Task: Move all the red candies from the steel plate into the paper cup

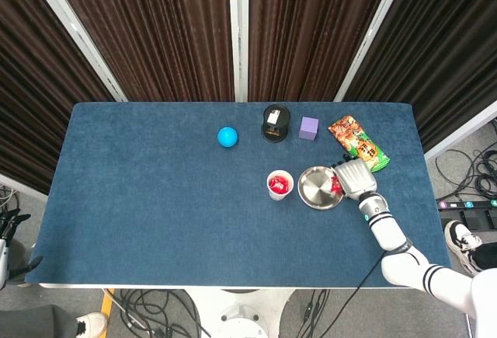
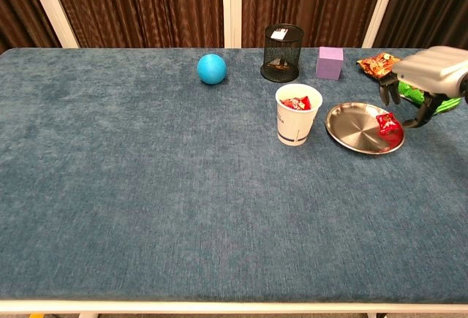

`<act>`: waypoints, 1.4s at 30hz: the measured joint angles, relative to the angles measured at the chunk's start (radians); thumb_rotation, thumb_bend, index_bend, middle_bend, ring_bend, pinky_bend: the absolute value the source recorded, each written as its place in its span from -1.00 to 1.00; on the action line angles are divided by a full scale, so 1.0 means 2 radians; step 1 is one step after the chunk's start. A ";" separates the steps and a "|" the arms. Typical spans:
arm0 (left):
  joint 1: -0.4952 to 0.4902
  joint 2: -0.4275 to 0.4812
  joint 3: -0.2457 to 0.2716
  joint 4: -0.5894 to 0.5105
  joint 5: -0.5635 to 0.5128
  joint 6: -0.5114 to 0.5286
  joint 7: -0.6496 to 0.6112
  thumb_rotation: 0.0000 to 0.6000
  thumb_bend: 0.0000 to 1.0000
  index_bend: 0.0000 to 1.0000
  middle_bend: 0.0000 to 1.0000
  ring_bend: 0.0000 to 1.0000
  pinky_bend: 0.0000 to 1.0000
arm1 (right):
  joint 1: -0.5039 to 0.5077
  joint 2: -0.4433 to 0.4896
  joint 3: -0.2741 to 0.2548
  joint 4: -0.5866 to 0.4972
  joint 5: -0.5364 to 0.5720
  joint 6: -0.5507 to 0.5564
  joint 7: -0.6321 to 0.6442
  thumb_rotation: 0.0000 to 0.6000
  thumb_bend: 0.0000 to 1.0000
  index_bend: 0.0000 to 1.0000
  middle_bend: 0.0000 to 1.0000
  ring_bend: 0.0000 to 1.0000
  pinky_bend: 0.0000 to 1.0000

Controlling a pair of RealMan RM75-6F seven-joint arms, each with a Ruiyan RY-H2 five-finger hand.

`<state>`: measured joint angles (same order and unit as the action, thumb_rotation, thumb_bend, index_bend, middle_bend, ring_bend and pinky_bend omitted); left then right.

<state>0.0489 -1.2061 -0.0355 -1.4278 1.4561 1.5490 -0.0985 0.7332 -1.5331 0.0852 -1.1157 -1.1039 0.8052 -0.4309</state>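
The steel plate (image 2: pixel 358 130) (image 1: pixel 315 189) lies right of centre, with one red candy (image 2: pixel 387 123) (image 1: pixel 336 186) at its right rim. The white paper cup (image 2: pixel 297 115) (image 1: pixel 279 185) stands just left of the plate, red candies (image 2: pixel 295 103) showing inside. My right hand (image 2: pixel 426 77) (image 1: pixel 356 178) hovers over the plate's right edge, directly above and right of the candy, fingers hanging down and apart with nothing in them. My left hand appears only at the far left edge of the head view.
A blue ball (image 2: pixel 211 69), a black mesh pen holder (image 2: pixel 282 53) and a purple cube (image 2: pixel 330 63) stand in a row at the back. An orange-green snack bag (image 1: pixel 357 144) lies behind my right hand, near the table's right edge.
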 measured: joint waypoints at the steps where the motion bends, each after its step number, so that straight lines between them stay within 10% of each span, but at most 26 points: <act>1: 0.000 0.000 0.000 0.000 0.000 0.000 0.000 1.00 -1.00 -0.43 -0.50 -0.72 -0.58 | 0.001 -0.005 -0.001 0.007 -0.002 -0.002 0.002 1.00 -0.68 -0.16 -0.17 -0.62 -0.28; 42: 0.001 -0.004 -0.001 0.013 -0.008 -0.007 -0.012 1.00 -1.00 -0.43 -0.50 -0.72 -0.58 | 0.014 -0.052 0.004 0.064 -0.018 -0.026 -0.003 1.00 -0.33 0.09 -0.07 -0.60 -0.28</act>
<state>0.0506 -1.2139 -0.0381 -1.4025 1.4402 1.5356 -0.1224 0.7616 -1.6375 0.0929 -0.9887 -1.1407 0.7527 -0.4378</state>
